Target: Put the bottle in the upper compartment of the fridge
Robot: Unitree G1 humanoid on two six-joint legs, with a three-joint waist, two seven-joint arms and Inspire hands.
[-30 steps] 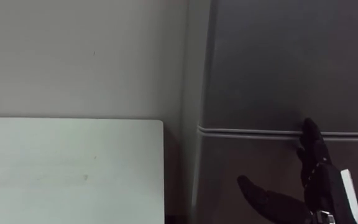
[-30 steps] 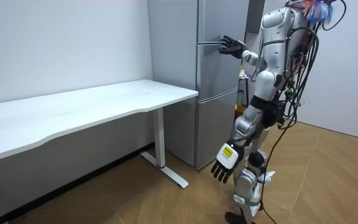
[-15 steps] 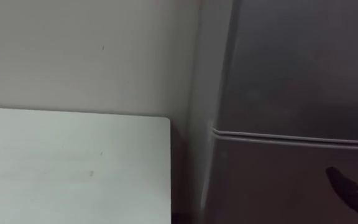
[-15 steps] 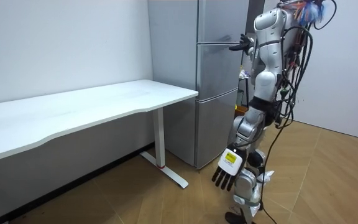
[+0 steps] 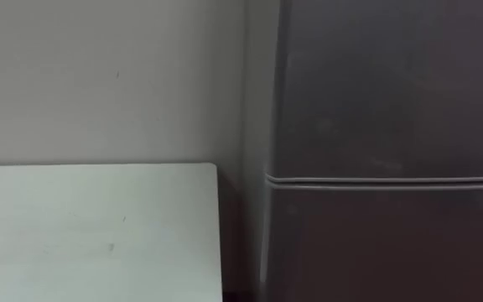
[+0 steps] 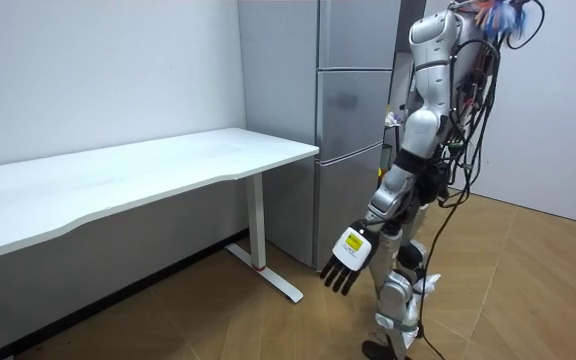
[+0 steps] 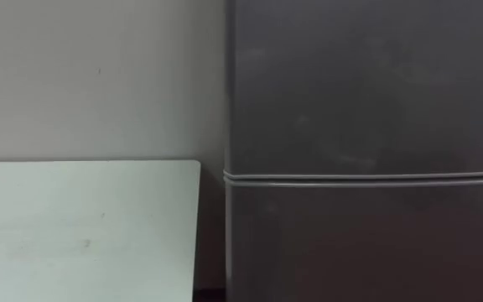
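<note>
Robot standing facing fridge, shut, white counter at fridge's 9 o'clock, left hand hanging low, fingers spread wide, holding nothing, bottle's whereabouts cannot be told.

A tall grey metal three-door fridge, all doors shut.
It stands upright against the pale wall, just beside the end of the white bench; a thin horizontal seam parts each door from the next.

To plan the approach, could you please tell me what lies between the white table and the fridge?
Nothing: the left eye view shows a narrow, bare, shadowed gap between the table and the fridge, with wall behind.
</note>
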